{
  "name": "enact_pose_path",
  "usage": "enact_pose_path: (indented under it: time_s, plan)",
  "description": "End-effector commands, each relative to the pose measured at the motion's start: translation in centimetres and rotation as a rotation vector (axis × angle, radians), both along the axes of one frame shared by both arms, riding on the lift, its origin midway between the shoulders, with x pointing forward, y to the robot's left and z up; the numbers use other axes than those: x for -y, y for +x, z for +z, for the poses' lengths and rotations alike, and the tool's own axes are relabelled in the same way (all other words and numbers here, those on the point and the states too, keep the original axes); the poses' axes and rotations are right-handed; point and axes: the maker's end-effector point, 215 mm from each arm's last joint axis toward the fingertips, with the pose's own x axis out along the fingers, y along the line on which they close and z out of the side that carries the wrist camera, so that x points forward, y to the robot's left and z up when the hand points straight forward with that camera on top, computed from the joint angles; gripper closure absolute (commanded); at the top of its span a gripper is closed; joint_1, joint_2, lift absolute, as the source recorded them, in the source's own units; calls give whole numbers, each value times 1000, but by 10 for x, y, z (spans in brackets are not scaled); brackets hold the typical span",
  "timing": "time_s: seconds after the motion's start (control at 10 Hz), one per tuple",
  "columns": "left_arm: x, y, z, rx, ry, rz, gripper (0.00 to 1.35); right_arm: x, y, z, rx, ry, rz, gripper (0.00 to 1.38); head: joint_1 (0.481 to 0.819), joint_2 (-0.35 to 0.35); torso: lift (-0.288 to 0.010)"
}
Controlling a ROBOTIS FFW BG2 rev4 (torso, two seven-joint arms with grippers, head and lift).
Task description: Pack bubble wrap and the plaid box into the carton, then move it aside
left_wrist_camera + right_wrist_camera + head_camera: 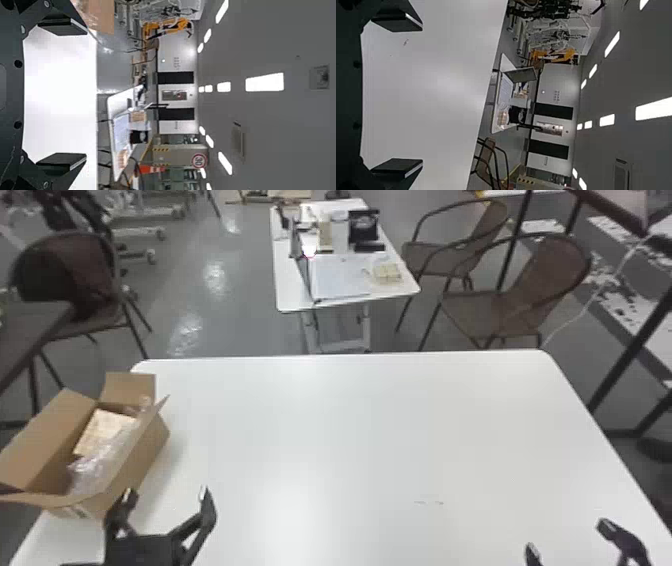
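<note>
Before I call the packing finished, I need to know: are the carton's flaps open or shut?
Open: the carton's flaps stand up and splay outward, leaving the bubble wrap inside visible.

Bright ceiling lights [264,82]; pale glare on table [360,425]; carton [145,452] shadow seems soft.

Round red-ringed sign [199,160], apparently "30", on the far beige panel [178,155].

Head view: small white table [290,295] at 12, brown chairs [530,302] at 1 and 2, chair [102,325] (dark cloth [90,272] on it) at 10.
</note>
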Motion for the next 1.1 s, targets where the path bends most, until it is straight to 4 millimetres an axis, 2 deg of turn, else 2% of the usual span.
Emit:
enact_pose_path:
  time_s: [0.0,0.5,1.0]
  plan:
    - [1,-23,-36,-103,13,-1,190,5,-11,-3,4,-3,-23,96,695,74,-27]
    - [10,-11,-36,-101,-1,-57,205,9,-20,-16,-4,10,-39,102,695,48,-27]
    - [15,-7,-38,-106,-9,-78,205,10,-21,-17,-9,18,-44,102,695,40,-27]
